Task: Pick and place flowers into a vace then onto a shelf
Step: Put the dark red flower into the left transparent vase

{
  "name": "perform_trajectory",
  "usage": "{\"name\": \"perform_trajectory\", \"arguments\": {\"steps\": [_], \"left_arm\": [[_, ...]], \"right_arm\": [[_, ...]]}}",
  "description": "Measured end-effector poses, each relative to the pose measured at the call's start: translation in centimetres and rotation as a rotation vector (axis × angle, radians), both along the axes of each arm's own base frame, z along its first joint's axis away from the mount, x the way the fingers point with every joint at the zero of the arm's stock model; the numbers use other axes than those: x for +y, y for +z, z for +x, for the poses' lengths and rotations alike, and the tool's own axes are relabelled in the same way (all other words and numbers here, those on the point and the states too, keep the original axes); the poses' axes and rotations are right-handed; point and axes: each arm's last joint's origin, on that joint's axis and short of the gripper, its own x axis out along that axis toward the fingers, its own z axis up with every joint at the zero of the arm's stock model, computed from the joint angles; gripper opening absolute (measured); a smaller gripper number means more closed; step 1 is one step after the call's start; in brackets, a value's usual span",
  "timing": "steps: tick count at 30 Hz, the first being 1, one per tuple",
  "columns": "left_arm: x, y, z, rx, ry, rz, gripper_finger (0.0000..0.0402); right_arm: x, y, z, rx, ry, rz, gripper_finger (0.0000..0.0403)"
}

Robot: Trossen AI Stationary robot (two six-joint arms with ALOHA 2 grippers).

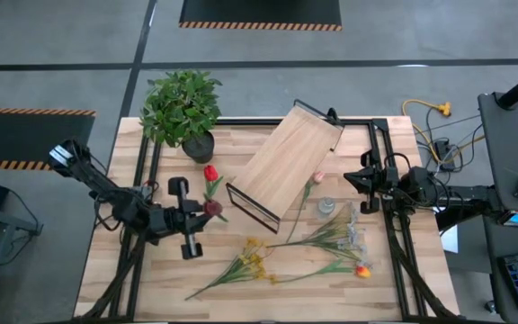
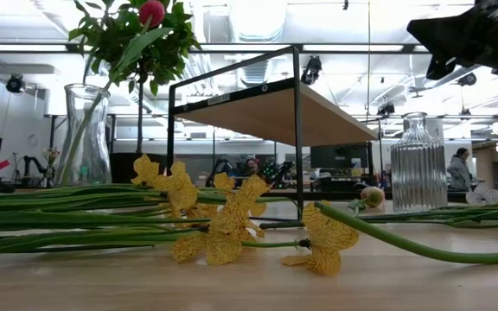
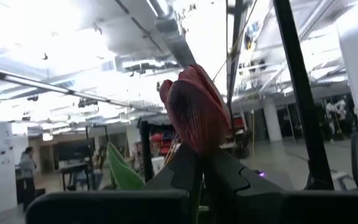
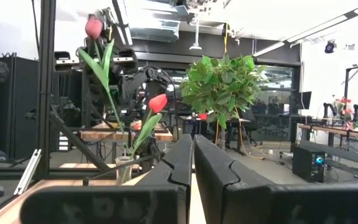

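Note:
My left gripper [image 1: 203,214] points up and is shut on a dark red tulip [image 3: 194,112], whose blossom stands just above its fingertips. Its blossom [image 4: 94,28] also shows in the right wrist view, with the stem running down to the mouth of a clear glass vase [image 4: 126,169]. A second red tulip [image 4: 158,102] stands in that vase [image 2: 85,134]. More flowers lie flat on the table: yellow ones [image 1: 254,256], an orange one [image 1: 362,270] and a pink one [image 1: 317,178]. The shelf [image 1: 286,162] stands askew at the table's middle. My right gripper [image 4: 192,162] waits shut at the right edge, touching nothing. My left gripper pinches the tulip's stem right under the blossom [image 3: 197,158] between its two fingers. The fingers come from below, slanting upward. The blossom stands upright above the fingertips, and the stem [image 4: 112,102] hangs down toward the vase; whether its end is inside, I cannot tell.
A bushy potted plant [image 1: 183,108] stands at the far left corner. A small ribbed glass bottle [image 2: 418,164] stands right of the shelf. Black frame rails run along the table's left and right sides. People show in the room beyond.

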Motion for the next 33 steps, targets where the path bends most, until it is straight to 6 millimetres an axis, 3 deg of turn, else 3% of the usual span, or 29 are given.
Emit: {"name": "perform_trajectory", "arguments": {"steps": [12,33], "left_arm": [[0.4,-1.9,-0.4,-0.002,-0.017,-0.03,0.0003],[2.3,-7.7,-0.5,0.117,-0.031,-0.097,0.0003]], "right_arm": [[0.0,0.0,0.0,0.0,0.0,0.0,0.0009],[0.0,0.0,0.0,0.0,0.0,0.0,0.0009]]}}
